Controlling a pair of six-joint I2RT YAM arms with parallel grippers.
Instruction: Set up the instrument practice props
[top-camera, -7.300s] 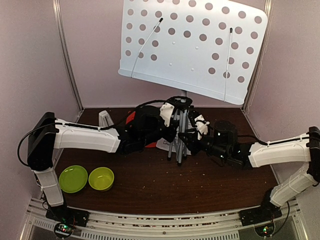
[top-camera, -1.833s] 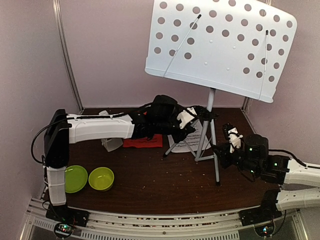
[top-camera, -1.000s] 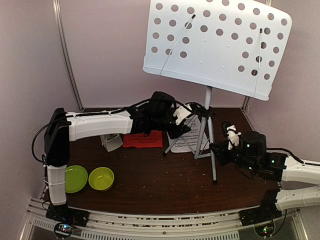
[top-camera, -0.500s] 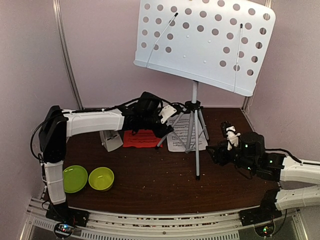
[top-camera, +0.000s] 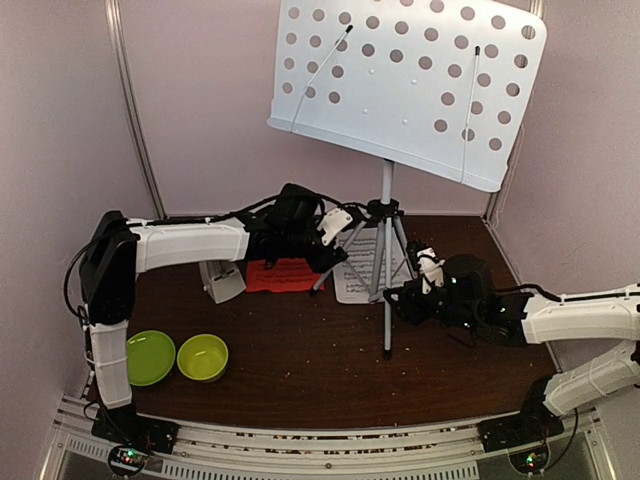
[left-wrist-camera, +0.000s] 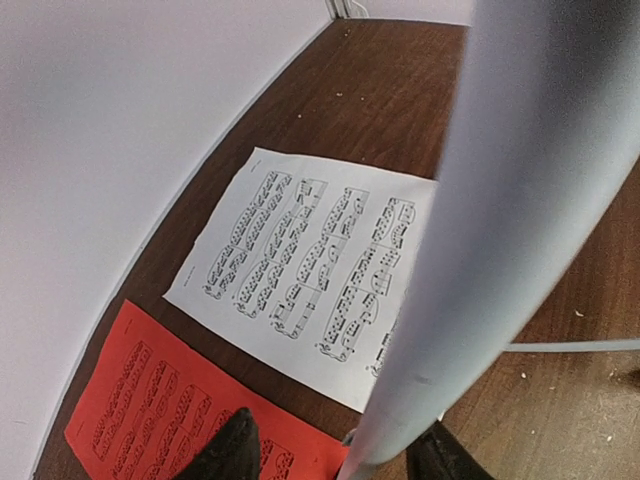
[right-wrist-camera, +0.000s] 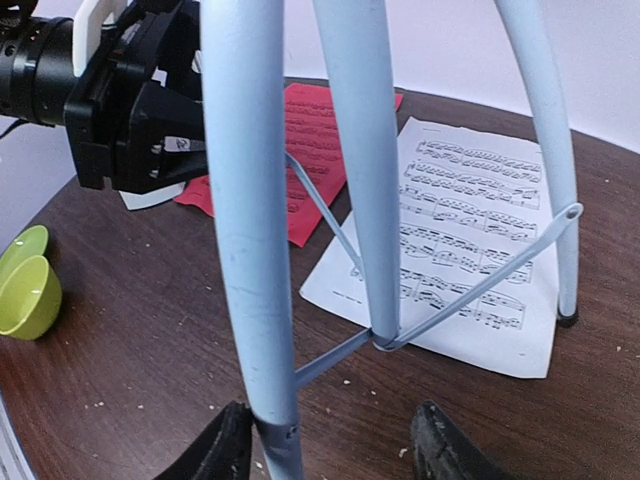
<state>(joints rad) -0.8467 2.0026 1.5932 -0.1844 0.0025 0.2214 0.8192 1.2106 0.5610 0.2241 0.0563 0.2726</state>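
Note:
The grey-white music stand (top-camera: 400, 80) stands upright on its tripod mid-table, perforated desk high at the back. My left gripper (top-camera: 335, 252) is open around the stand's left leg (left-wrist-camera: 520, 180), which lies close to the right finger (left-wrist-camera: 445, 460). My right gripper (top-camera: 396, 297) is open around the front leg (right-wrist-camera: 250, 200), which sits against the left finger (right-wrist-camera: 225, 445). The white music sheet (top-camera: 360, 275) lies flat under the tripod, the red music sheet (top-camera: 280, 275) to its left. The small whitish metronome (top-camera: 222, 278) stands left of the red sheet.
Two lime-green bowls (top-camera: 147, 357) (top-camera: 203, 357) sit at the near left. Pale walls enclose the table on the left, back and right. Small crumbs dot the dark wooden tabletop (top-camera: 300, 380).
The stand has shifted left. My right gripper opened, let go of the front leg, then moved left up to it again. My left arm drew back left with the stand.

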